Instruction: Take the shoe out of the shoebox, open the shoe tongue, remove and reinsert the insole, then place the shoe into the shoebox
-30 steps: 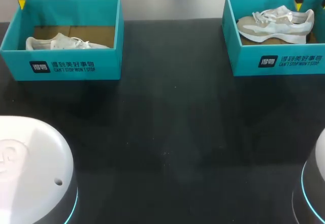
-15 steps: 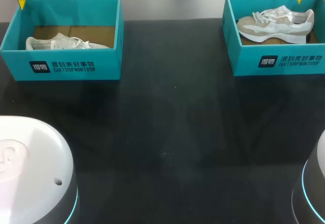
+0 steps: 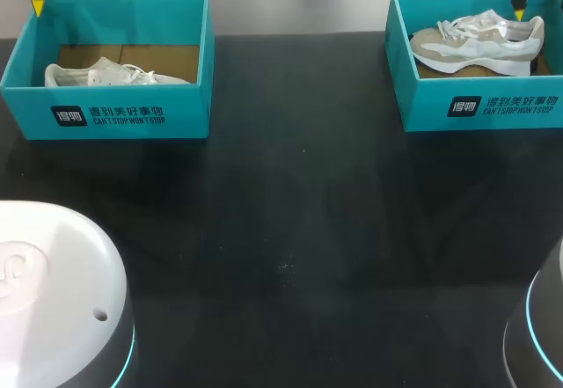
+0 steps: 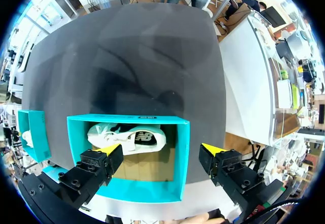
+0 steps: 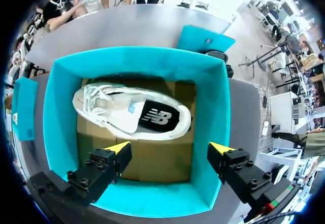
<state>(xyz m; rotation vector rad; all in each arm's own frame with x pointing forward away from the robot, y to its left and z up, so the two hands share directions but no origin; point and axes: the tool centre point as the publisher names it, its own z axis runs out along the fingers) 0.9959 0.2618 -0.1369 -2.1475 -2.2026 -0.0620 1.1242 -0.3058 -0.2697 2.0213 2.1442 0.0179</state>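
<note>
head view: two teal boxes stand at the far side of the table (image 3: 290, 230), well apart. the left shoebox (image 3: 106, 115) has the left shoe (image 3: 110, 75) lying low against its near wall. the right shoebox (image 3: 484, 106) has the right shoe (image 3: 479, 40) upright across the cardboard floor. one yellow fingertip (image 3: 37, 5) of my left arm shows over the left box's far left corner, and another (image 3: 519, 10) of my right arm over the right shoe's heel end. from here i cannot tell how my fingers stand.

left wrist view: my left gripper (image 4: 161, 150) hangs above the left shoebox. its fingers are spread wide, almost the width of the box, and have hold of nothing. the shoe lies ahead of them, apart from both tips.

right wrist view: my right gripper (image 5: 169, 148) hangs over the right shoebox, fingers just as wide and empty. the shoe is ahead of them, untouched, laces tied.

as i judge it, the task is at its very start. neither shoe is out, no tongue is opened, and i can see the insoles in place, so i take them as untouched. lifting out, tongue, insole and putting back are all left.
</note>
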